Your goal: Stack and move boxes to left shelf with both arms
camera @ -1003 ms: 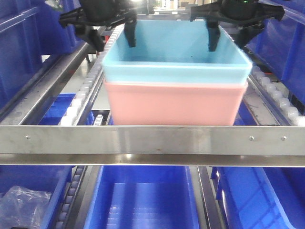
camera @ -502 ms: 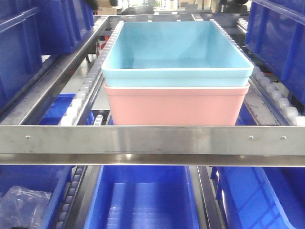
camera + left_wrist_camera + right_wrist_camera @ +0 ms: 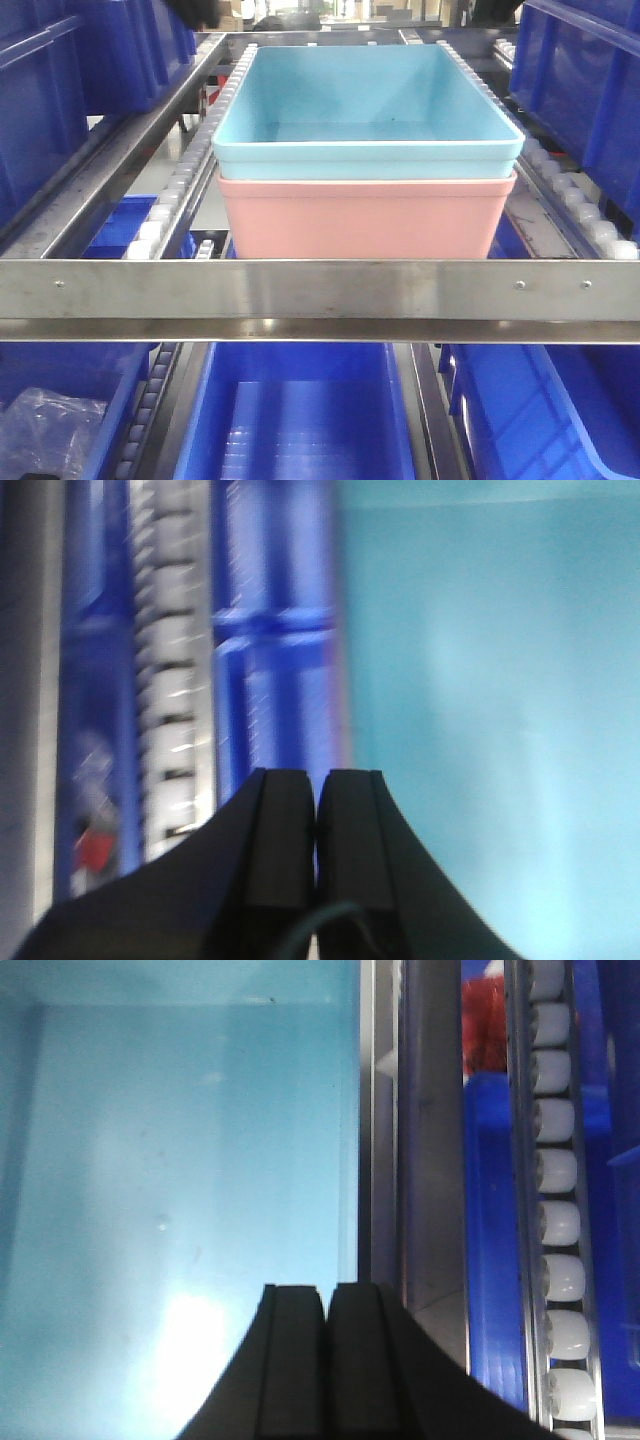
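The blue box (image 3: pixel 368 110) sits nested in the pink box (image 3: pixel 365 215) on the left shelf (image 3: pixel 320 290), between its roller rails. In the left wrist view, the left claw (image 3: pixel 317 830) is pressed together above the blue box edge. In the right wrist view, the right claw (image 3: pixel 326 1340) is pressed together too, empty.

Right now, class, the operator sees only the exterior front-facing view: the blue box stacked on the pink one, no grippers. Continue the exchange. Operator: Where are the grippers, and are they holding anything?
Observer: The left gripper is shut on nothing, above a side rim of the blue box.
Operator: And the right?
Observer: The right gripper is shut too, empty, above that box's other side rim, with the white rollers alongside.
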Controlling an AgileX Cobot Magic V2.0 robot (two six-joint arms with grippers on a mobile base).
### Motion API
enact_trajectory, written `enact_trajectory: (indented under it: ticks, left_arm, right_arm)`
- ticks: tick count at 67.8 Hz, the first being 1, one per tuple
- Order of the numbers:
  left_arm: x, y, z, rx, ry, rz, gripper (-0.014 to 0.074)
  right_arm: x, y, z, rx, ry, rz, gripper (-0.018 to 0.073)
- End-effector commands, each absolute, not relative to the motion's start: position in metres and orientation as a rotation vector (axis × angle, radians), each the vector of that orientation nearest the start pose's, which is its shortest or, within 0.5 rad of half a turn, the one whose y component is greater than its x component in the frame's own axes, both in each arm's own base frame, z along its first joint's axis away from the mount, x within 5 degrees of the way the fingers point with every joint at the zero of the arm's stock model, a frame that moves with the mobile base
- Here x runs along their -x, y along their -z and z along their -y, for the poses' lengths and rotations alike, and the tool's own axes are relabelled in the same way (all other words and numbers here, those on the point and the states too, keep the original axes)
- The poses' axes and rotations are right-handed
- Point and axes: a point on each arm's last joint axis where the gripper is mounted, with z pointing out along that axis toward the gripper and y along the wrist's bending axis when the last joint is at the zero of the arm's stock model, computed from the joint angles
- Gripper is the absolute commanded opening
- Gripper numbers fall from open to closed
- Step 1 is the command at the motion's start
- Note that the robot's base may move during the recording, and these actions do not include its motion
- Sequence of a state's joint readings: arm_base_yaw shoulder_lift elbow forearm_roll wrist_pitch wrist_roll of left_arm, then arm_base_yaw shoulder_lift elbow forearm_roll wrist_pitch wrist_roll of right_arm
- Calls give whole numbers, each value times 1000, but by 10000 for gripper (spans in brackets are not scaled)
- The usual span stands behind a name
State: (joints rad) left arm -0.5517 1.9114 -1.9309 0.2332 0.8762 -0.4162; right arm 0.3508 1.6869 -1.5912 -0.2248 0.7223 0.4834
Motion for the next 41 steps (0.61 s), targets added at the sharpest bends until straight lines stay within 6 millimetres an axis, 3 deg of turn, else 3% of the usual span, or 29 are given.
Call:
enact_trajectory:
  ticks: [1,18,41]
  left_arm:
    - [-362,-411,217,-275,312,-2073,-4]
    - [-314,-411,199,-325,406,-1935,-4]
    - [-224,-388,149,-378,541,-1664,-4]
  right_arm:
    - [-346,-398,-113,32,-219,-2067,55]
    - [-290,-396,-98,88,-307,-1879,55]
    - [-219,-359,-80,190,-363,-1707,55]
